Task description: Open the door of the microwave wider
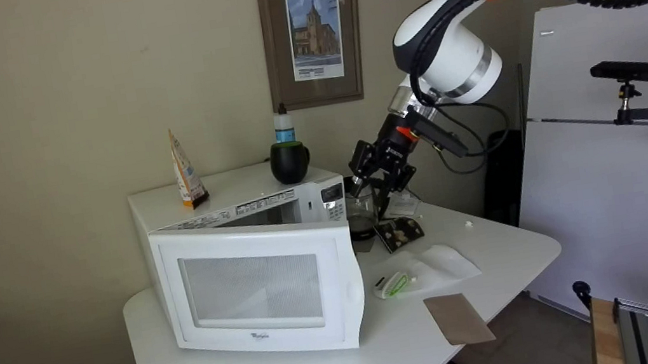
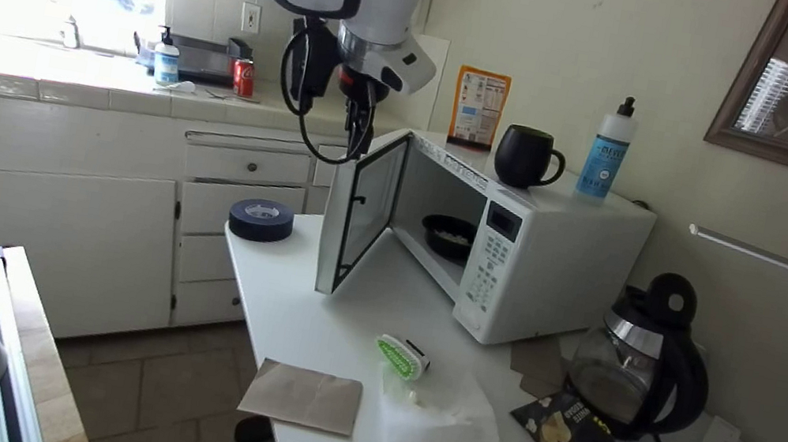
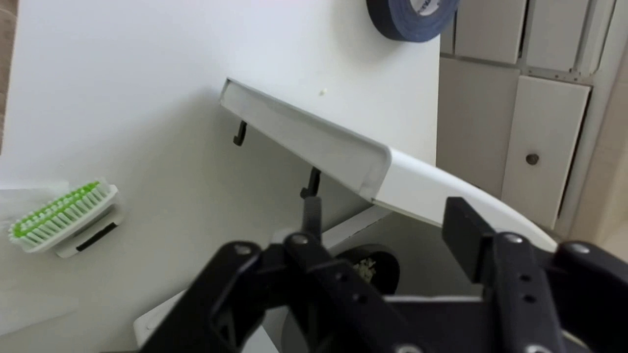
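Microwave [image 3: 422, 260] cropped in wrist view, bowl [image 3: 388, 272] part-hidden

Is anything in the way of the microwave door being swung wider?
Possibly the roll of tape, lying on the table on the outer side of the door, toward which it opens. They are apart, but a wide swing might meet the roll.

"Whirlpool" on the door [image 1: 255, 288], "FRANKA EMIKA" on the robot arm [image 1: 462, 52]

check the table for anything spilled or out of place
Yes: a pale crumb lies loose on the tabletop near the microwave door, perhaps spilled food, and a brown sheet juts past the tabletop's edge, looking misplaced.
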{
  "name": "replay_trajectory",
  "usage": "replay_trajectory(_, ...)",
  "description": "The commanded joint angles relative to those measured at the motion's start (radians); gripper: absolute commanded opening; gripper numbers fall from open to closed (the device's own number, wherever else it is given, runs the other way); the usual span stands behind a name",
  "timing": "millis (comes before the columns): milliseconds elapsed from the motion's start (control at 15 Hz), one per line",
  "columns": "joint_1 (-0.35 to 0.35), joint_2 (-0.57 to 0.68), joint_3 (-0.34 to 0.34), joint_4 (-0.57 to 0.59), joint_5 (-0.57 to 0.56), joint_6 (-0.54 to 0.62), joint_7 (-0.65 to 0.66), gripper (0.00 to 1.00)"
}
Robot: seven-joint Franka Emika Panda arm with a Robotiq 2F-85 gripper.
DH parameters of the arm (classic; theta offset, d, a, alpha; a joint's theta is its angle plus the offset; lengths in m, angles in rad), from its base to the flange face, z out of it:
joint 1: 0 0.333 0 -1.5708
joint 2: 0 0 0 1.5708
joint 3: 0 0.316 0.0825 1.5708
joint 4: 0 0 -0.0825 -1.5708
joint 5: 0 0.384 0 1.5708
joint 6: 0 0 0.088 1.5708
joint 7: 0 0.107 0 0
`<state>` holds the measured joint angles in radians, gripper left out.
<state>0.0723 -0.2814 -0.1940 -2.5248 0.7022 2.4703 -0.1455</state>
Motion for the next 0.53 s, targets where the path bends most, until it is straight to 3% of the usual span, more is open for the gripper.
replay_trajectory(0,-0.002,0.123,0.024,0.071,0.143,0.088,-0.048,0.35)
replay_trajectory(267,-0.019,0.210,0.053,0.122,0.266,0.107,-0.096,0.04)
replay_trajectory(467,-0.034,0.254,0.081,0.145,0.307,0.088,-0.113,0.00)
